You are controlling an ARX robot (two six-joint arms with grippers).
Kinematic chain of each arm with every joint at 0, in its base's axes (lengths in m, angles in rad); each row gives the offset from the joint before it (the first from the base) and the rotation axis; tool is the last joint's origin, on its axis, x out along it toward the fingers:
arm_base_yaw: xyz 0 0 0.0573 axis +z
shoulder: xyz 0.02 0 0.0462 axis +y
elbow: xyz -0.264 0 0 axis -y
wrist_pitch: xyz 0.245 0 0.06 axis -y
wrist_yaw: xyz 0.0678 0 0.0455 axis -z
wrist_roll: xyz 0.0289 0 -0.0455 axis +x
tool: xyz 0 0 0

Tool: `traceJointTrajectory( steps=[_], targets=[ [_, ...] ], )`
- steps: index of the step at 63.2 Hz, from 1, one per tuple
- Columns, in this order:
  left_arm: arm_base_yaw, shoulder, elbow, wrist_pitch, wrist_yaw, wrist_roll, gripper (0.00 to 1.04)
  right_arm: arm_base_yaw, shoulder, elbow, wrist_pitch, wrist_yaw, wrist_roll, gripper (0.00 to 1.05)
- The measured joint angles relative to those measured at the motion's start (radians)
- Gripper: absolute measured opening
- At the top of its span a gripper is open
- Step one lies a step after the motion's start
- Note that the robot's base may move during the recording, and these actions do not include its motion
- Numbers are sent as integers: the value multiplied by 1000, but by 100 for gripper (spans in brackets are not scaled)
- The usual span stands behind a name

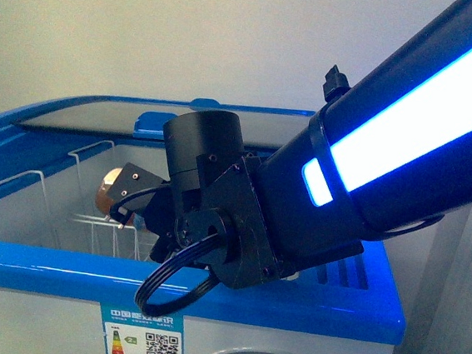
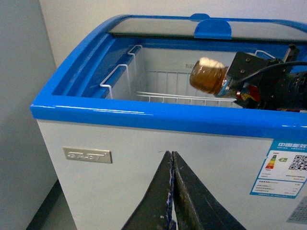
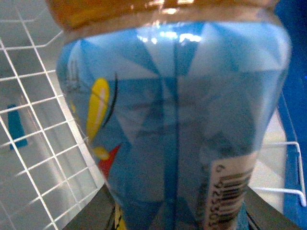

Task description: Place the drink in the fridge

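Here right gripper (image 2: pixel 230 81) holds drink (image 2: pixel 207 75) above fridge (image 2: pixel 144 115) wire basket (image 2: pixel 158 96).

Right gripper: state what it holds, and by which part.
The right gripper holds a brown drink bottle with a blue label, gripped around its labelled lower body, above the white wire basket.

Fridge (image 1: pixel 55 319) front: energy label (image 1: pixel 142 339) headed "中国能效标识", colour bars and QR code, small print unreadable. Embossed nameplate (image 2: pixel 87 155) on the fridge front, letters too faint to read. Bottle label (image 3: pixel 182 139): pale patch with blurred print, unreadable.
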Motion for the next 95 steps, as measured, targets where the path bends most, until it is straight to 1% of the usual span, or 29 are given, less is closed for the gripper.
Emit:
traceJointTrajectory(
  steps=[6,16,26,29,33,35,42,47,54,57,60,67,71,77,85,90,95],
  targets=[
    [0,0,0,0,0,0,3,3,6,12,1,14,24,39],
    [0,0,0,0,0,0,3,3,8,5,18,27,24,39],
    [0,0,0,0,0,0,3,3,0,-15,11,23,25,39],
    [0,0,0,0,0,0,3,3,-5,-23,5,18,24,44],
    [0,0,0,0,0,0,3,2,-14,-37,10,0,30,59],
    [0,0,0,0,0,0,3,2,-19,-42,10,-6,31,65],
    [0,0,0,0,0,0,3,2,-53,-79,17,-10,60,88],
    [0,0,0,0,0,0,3,0,-90,-107,23,-8,87,98],
    [0,0,0,0,0,0,3,-14,-173,-158,24,-8,140,97],
    [0,0,0,0,0,0,3,-23,-218,-180,18,-36,175,97],
    [0,0,0,0,0,0,3,-26,-291,-220,-2,-84,225,97],
    [0,0,0,0,2,2,3,-27,-446,-282,-22,-107,336,97],
    [0,0,0,0,0,2,3,-50,-534,-315,-42,-105,406,97],
    [0,0,0,0,0,2,3,-112,-659,-381,-69,-65,499,97],
    [0,0,0,0,0,2,3,-247,-842,-521,-121,4,612,97],
    [0,0,0,0,0,2,3,-322,-1029,-678,-187,-16,680,97],
    [0,0,0,0,0,2,3,-345,-1197,-798,-262,-53,733,97]
  ],
)
